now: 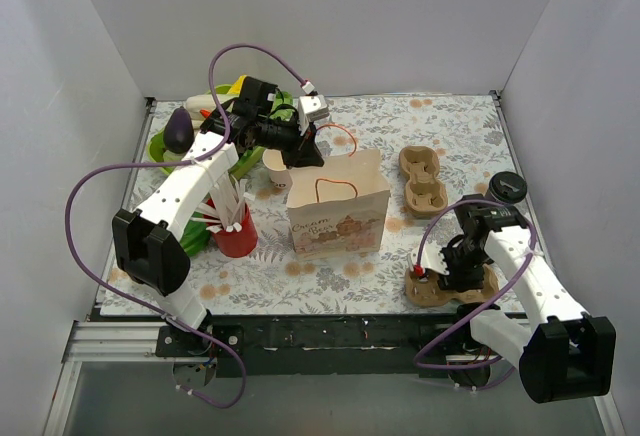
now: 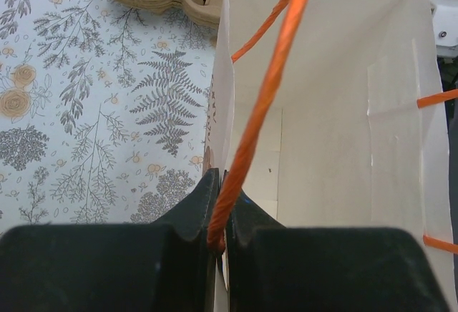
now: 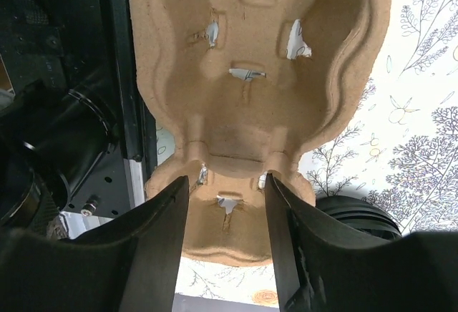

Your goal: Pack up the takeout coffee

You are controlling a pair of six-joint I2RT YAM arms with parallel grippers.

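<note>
The takeout coffee (image 3: 356, 215) shows in the right wrist view, low on the right, as part of a round black plastic lid with a stepped, ridged rim; the paper cup under it cannot be seen. It stands on the flower-printed bench (image 3: 422, 133) with the lid uppermost, just beside the long edge of the brown cardboard carrier (image 3: 257, 90), near the end of the carrier that lies lowest in that view. It sits outside the carrier, in none of its holes, and whether it touches the carrier's edge cannot be told.
</note>
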